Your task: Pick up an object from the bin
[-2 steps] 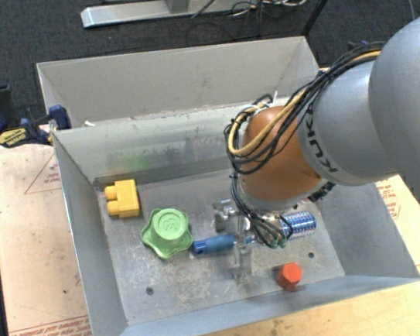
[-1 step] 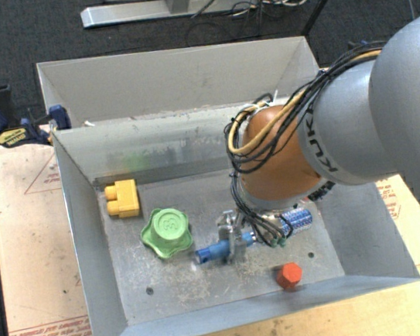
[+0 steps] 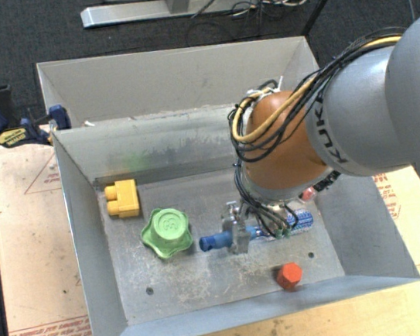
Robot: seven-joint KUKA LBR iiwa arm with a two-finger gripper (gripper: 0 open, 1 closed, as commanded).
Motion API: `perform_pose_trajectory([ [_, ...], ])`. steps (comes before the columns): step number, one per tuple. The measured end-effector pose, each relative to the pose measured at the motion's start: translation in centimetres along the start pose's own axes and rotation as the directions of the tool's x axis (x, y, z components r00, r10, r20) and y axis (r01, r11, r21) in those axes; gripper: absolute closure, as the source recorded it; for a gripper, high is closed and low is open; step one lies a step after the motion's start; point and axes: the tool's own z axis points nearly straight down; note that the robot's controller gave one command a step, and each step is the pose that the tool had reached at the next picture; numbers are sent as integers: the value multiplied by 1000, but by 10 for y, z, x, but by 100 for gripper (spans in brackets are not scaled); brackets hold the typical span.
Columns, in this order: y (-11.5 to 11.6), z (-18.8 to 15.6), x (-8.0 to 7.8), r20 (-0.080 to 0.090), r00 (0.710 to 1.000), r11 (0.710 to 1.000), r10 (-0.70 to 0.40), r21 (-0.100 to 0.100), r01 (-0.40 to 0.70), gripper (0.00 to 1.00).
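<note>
Blue tube-like thing [image 3: 215, 241] on the floor of the grey bin [image 3: 88, 244], just right of the green cup [image 3: 166, 232]. The gripper [image 3: 240, 237] is down over its middle; whether the claw is clenched or released cannot be told. Yellow block [image 3: 121, 198] up-left of the cup; red piece [image 3: 289, 275] well down-right.

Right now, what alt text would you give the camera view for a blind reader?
A robot arm's gripper is down in a grey metal bin, at a small blue piece. Nearby lie a green cap, a yellow block and a red piece.
</note>
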Motion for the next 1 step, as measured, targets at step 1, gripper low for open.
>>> perform_pose_trajectory([
  [1,0,-26,-1,-1,1000,1000,0,0,0,100],
])
